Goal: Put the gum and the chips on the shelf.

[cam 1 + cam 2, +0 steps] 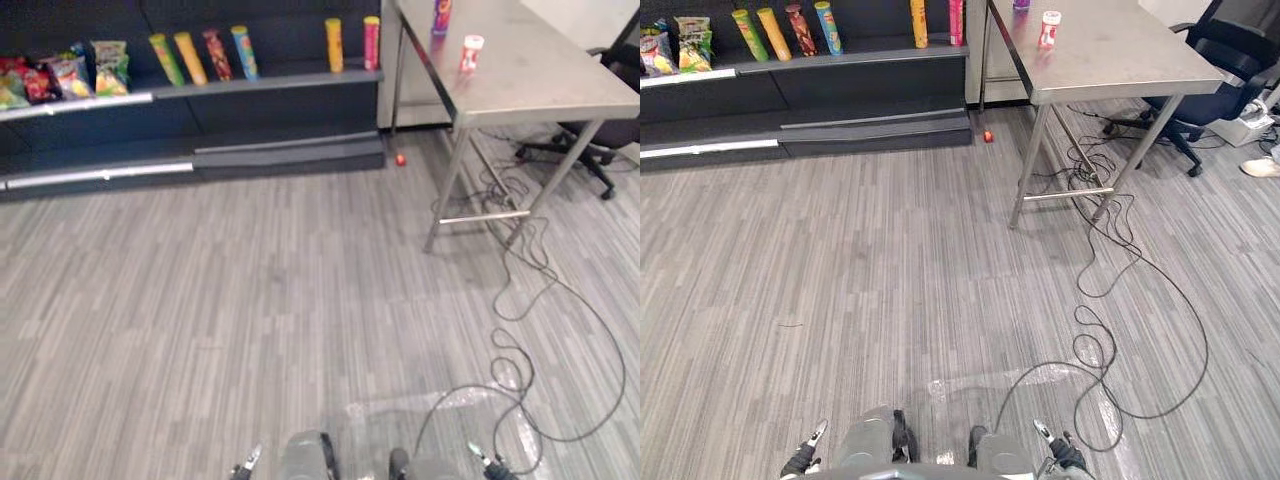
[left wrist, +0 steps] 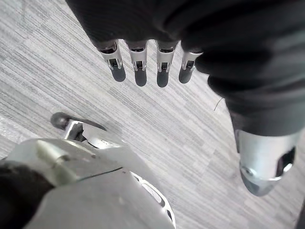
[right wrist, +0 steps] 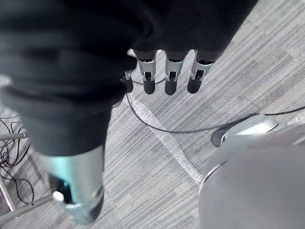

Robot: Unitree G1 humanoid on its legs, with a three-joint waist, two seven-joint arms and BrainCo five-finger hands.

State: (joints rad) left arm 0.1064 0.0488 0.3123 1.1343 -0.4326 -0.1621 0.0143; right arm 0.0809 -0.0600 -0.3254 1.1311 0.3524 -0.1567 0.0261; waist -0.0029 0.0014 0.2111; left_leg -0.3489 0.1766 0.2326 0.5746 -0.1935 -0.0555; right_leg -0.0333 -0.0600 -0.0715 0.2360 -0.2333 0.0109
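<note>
A small red-and-white gum tub (image 1: 472, 52) stands on the steel table (image 1: 540, 85) at the far right. A purple chips can (image 1: 441, 15) stands behind it, near the table's back edge. The dark shelf (image 1: 260, 83) runs along the far wall to the left of the table. Both hands hang low at my sides, far from the table. My left hand (image 2: 139, 67) is open with straight fingers over bare floor and holds nothing. My right hand (image 3: 167, 71) is open too, its thumb apart. Their fingertips show at the bottom of the eye views, left hand (image 1: 808, 455) and right hand (image 1: 1055, 447).
Several chips cans (image 1: 200, 55) and snack bags (image 1: 60, 75) stand on the shelf. A small red thing (image 1: 400, 159) lies on the floor by the shelf's right end. A black office chair (image 1: 1210, 80) stands beyond the table, with a person's shoe (image 1: 1260, 167) beside it.
</note>
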